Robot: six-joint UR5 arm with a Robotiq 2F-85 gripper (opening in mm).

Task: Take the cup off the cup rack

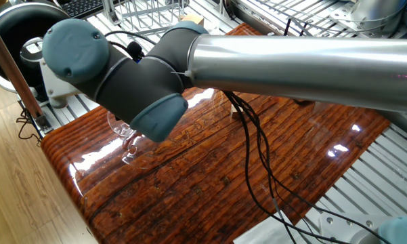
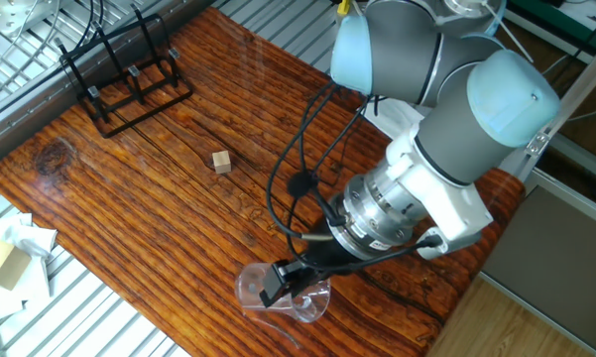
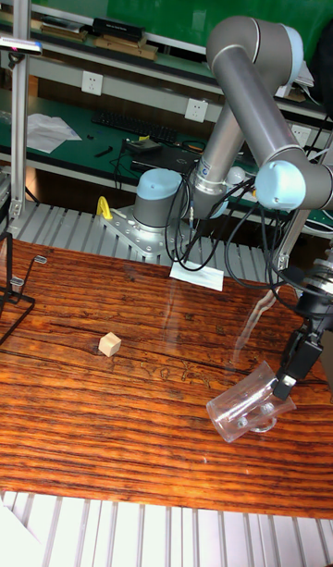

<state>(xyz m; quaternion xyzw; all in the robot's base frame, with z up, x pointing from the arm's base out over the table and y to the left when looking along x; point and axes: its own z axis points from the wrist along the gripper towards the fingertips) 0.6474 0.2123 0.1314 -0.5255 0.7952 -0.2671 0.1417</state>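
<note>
While arm bends low, hand (image 2: 278,285) pinching tilted cup (image 2: 278,297), above table (image 2: 178,198)

Silver-grey arm (image 2: 446,149), pale-blue joint caps, black cables (image 2: 302,149)

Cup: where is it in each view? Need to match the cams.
One fixed view: cup at left-centre, mostly hidden behind the arm's wrist joint.
The other fixed view: cup at bottom centre, lying tilted on the table, gripper on it.
Tall fixed view: cup at lower right.
Shared landmark: wooden cube, in these last two views only.
</note>
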